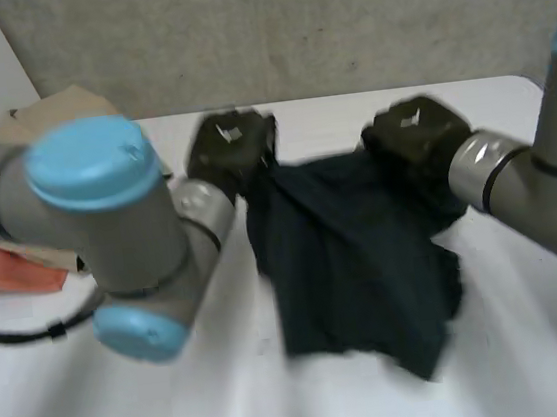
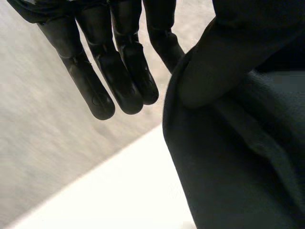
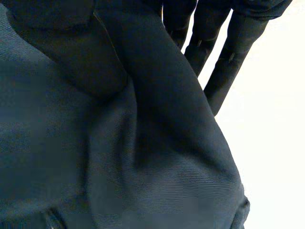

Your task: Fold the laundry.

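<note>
Both hands are up toward the far side of the table, each holding an upper corner, or at least an upper edge, of one dark blue cloth. The cloth hangs between them and trails down so that its lower part hangs rumpled above the white surface near the middle. The left hand pinches the cloth's left edge: in its own wrist view the thumb presses the fabric against the nearest finger, while the other fingers stick out straight and bare beside the cloth, holding nothing. The right hand mirrors this at the opposite side. Its wrist view shows a ridge of fabric running up between thumb and straight fingers, though the contact itself is buried in dark folds, so I read it as a pinch rather than see it plainly. Held apart like this, the hands seem meant to stretch the top edge so the piece can hang out flat — a sensible start, since the lower half is bunched and skewed toward the right arm's side. I judge the task to be early: no neat fold is visible yet. The next move likely calls for drawing the hands wider and laying the cloth down smooth — such thin pinches could slip if pulled hard. By the left arm lie an orange item and some beige cloth, well apart from the work.
</note>
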Robot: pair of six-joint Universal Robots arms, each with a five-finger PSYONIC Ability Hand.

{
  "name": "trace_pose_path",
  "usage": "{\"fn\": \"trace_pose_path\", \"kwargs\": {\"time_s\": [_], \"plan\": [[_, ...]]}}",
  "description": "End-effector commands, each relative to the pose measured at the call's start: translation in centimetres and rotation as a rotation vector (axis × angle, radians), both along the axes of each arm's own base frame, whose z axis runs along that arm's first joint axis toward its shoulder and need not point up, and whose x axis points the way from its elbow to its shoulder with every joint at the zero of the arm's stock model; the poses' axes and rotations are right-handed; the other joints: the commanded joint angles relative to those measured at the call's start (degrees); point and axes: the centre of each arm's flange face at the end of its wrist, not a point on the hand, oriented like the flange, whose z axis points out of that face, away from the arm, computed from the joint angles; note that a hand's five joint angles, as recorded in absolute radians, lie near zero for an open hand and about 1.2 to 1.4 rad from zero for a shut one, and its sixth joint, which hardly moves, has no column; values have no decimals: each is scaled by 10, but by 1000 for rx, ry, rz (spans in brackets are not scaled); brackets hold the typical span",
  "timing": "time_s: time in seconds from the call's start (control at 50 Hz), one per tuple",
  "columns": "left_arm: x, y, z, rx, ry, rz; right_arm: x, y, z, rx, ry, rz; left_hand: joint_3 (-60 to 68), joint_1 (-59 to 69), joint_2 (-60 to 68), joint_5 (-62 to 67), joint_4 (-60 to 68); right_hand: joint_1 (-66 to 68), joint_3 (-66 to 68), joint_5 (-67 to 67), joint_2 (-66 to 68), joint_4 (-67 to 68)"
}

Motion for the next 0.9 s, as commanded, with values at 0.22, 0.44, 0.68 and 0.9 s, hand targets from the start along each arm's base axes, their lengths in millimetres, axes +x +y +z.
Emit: {"fn": "trace_pose_path", "kwargs": {"time_s": [0.22, 0.44, 0.68, 0.9], "plan": [[29, -67, -10, -117, -75, 113, 39, 48, -25, 345, -217, -3, 119, 155, 117, 127, 115, 22, -47, -18, -36, -53], [25, -70, -27, -128, -108, 117, 26, 26, -9, 206, -163, -56, -499, -463, -502, -492, -503, -508, -577, -548, -566, -583], [71, 13, 11, -82, -100, 128, -19, 71, -13, 197, 133, -30, -483, -447, -485, -475, -487, -467, -536, -507, -525, -542], [115, 76, -44, 277, -114, 173, -30, 87, -67, 331, 96, -75, -296, -260, -298, -289, -300, -378, -447, -418, -436, -453]]}}
